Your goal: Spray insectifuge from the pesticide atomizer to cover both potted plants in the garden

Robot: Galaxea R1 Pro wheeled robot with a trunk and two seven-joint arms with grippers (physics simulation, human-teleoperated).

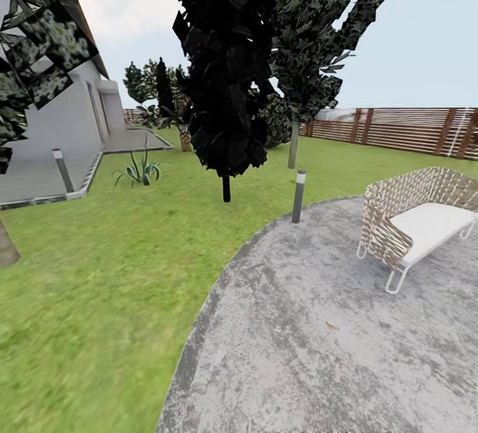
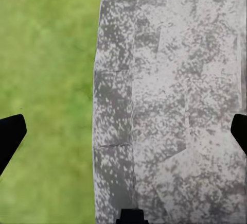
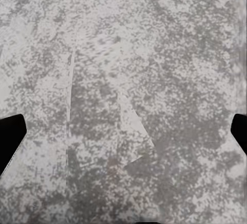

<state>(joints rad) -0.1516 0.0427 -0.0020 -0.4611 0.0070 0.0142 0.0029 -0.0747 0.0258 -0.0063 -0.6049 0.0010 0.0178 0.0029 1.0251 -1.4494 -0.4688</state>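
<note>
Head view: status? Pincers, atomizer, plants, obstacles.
Both pincers open, empty: left over patio edge, right over patio. One plant far across lawn. Tree, bollard to its right.

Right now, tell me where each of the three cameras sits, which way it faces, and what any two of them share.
Head view: from the robot's head, facing forward over the round grey stone patio, green lawn, white woven-back bench and brown slatted fence; no arms visible.
Left wrist view: looks down past dark fingertips at the patio's edge meeting grass.
Right wrist view: looks down past dark fingertips at patio stone.
All three views share the patio.
</note>
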